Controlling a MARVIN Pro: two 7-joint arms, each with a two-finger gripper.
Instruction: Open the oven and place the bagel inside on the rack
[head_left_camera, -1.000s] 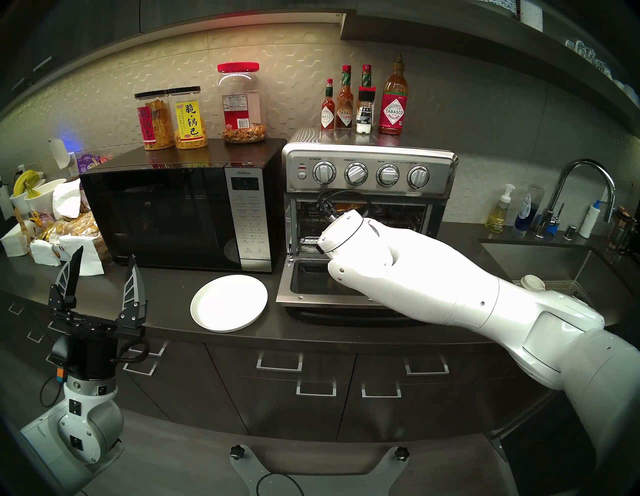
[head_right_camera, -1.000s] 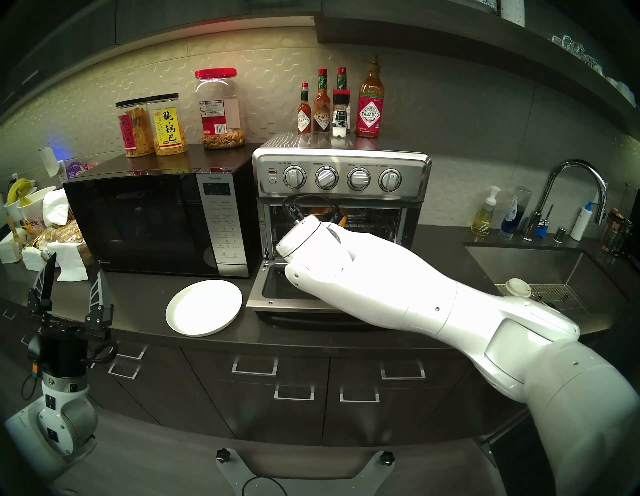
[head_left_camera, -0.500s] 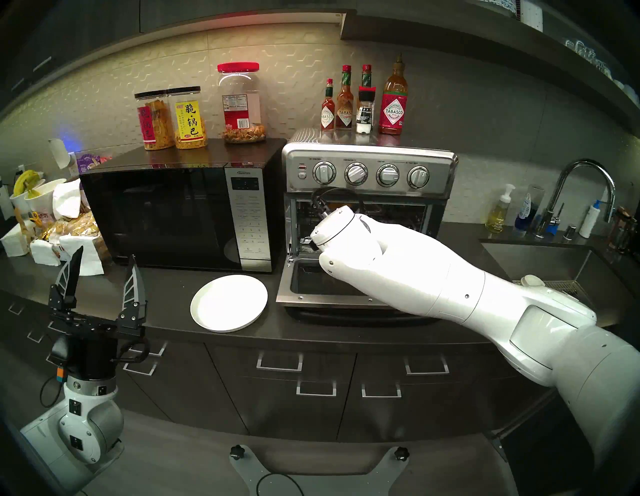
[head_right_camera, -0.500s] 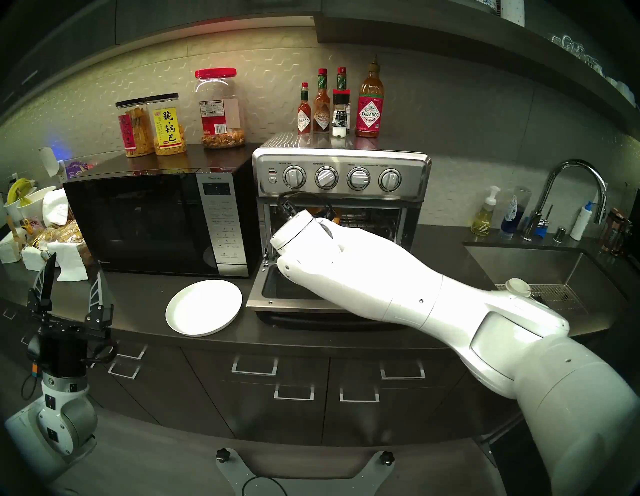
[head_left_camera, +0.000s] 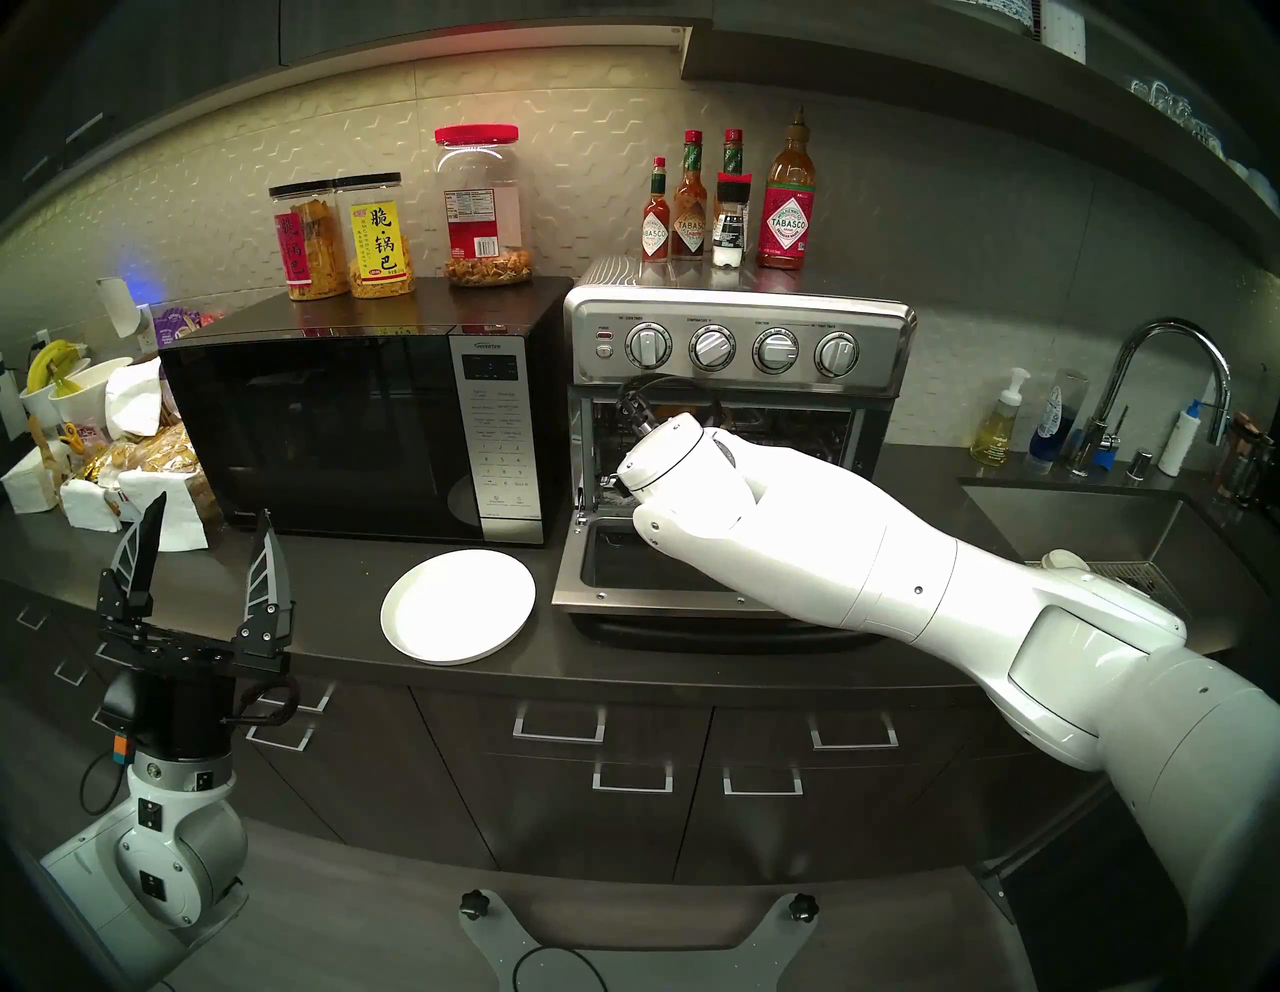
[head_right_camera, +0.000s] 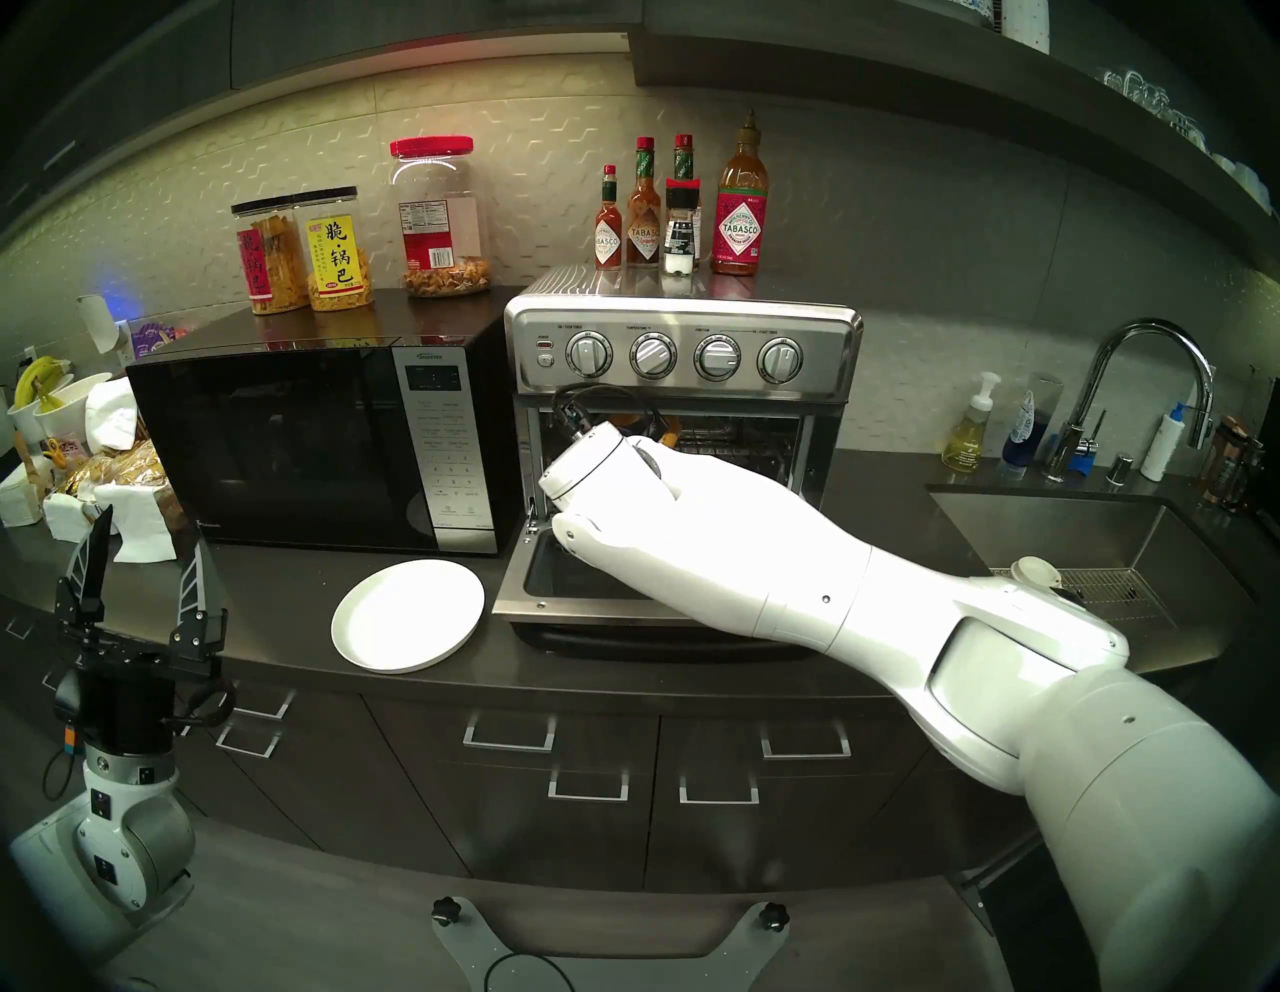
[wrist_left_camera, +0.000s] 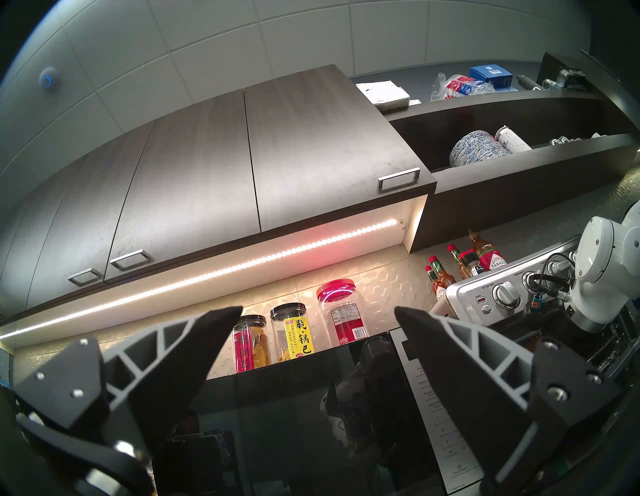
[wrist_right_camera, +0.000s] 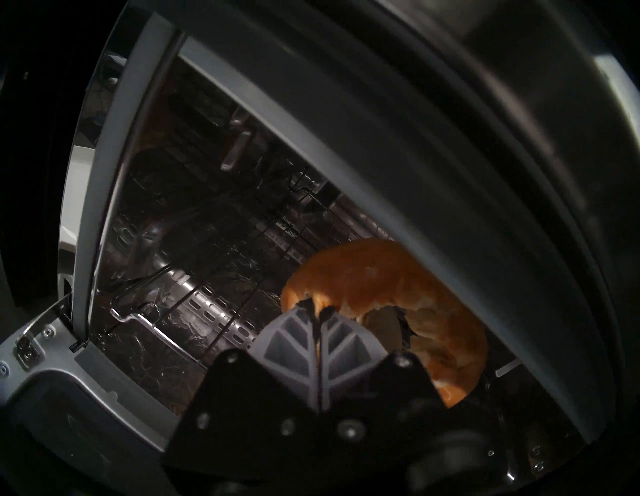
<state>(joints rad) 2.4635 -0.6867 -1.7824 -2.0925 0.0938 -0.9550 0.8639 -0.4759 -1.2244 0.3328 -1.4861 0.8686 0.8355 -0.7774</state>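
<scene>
Inside the open stainless-steel toaster oven (wrist_right_camera: 114, 166), above its thin silver wire rack (wrist_right_camera: 194, 311), my right pincer (wrist_right_camera: 318, 313) is pinching the golden-brown ring-shaped bagel (wrist_right_camera: 374, 277) tight.

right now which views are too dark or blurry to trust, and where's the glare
Right wrist view: dim oven cavity, its top frame smeared close to the lens, only the bagel lit. Head views: sharp, fisheye-bent, the right arm blown out white. Left wrist view: sharp, LED strip glaring pink.
</scene>
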